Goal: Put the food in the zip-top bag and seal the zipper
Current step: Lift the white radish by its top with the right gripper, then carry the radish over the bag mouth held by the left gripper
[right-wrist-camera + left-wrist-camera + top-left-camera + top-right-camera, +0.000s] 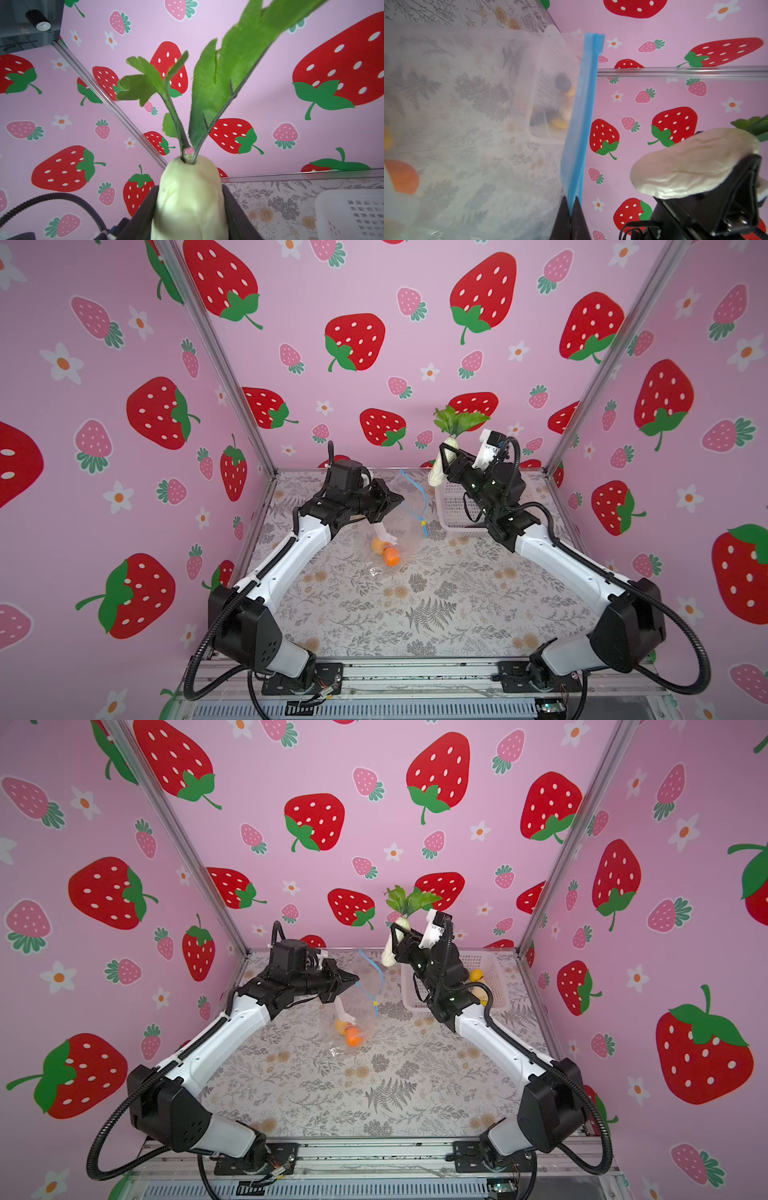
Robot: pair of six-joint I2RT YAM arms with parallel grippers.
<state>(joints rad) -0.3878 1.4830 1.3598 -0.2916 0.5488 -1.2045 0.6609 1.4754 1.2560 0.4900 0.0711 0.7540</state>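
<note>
Jaws of right gripper (444,457) clamp radish (436,479) mid-body, seemingly near zip-top bag (409,531).

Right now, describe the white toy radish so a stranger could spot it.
Find the white mesh plastic basket at the back of the floral-patterned table. Next to it, the right gripper holds a pale white toy radish in the air. Only it has green fabric leaves on top.

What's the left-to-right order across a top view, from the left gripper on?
left gripper → yellow zipper slider → white radish → white mesh basket. The orange is left out because it lines up with the gripper tip.
</note>
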